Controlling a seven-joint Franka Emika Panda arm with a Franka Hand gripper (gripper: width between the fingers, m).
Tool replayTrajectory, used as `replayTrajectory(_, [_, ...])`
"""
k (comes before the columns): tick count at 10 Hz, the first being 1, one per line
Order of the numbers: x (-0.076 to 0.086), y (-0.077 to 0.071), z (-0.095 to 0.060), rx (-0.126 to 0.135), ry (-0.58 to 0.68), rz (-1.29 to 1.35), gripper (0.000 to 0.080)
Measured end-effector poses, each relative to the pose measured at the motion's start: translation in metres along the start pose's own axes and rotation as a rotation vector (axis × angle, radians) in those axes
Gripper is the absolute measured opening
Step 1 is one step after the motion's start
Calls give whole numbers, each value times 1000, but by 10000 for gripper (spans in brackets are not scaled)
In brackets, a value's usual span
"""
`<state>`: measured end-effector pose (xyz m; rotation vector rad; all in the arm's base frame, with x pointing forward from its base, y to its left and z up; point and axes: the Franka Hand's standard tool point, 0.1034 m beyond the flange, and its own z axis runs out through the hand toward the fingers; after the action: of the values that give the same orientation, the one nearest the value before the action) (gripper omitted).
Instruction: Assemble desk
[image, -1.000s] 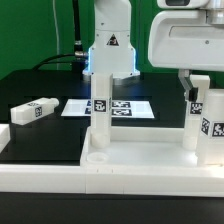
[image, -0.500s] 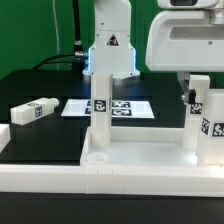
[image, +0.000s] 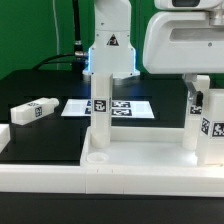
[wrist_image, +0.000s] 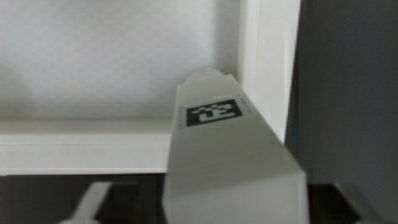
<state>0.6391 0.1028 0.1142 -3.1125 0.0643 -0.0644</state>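
Observation:
The white desk top (image: 140, 152) lies at the front, rim up. One white leg (image: 100, 112) stands upright in its left corner. A second leg (image: 211, 120) stands at the right corner, and my gripper (image: 197, 88) is straight above it. In the wrist view this tagged leg (wrist_image: 217, 150) runs from between my fingers down to a corner of the desk top (wrist_image: 107, 60). My gripper (wrist_image: 214, 205) straddles it, with a dark gap between the leg and the one finger (wrist_image: 84, 202) that shows clearly, so it is open. A third leg (image: 32, 111) lies loose at the exterior view's left.
The marker board (image: 125, 107) lies flat behind the desk top, in front of the robot base (image: 110, 50). A long white rail (image: 60, 180) runs along the front edge. The table top is black (image: 40, 140).
My gripper body has turned above the right leg. The legs and desk top stay where they were.

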Motion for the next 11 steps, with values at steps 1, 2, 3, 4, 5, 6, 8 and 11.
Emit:
replayTrajectory(1, [0,0,0,0,0,26,288])
replayTrajectory(2, [0,0,0,0,0,27,288])
replayTrajectory(3, [0,0,0,1,0,125,288])
replayTrajectory(4, [0,0,0,2,-1,181,288])
replayTrajectory(5, [0,0,0,1,-1,260,288])
replayTrajectory(6, [0,1,0,5,-3,334,288])
replayTrajectory(8, [1,7,0,16,-8,543,288])
replayTrajectory(11, [0,11,1,54,-27,834,289])
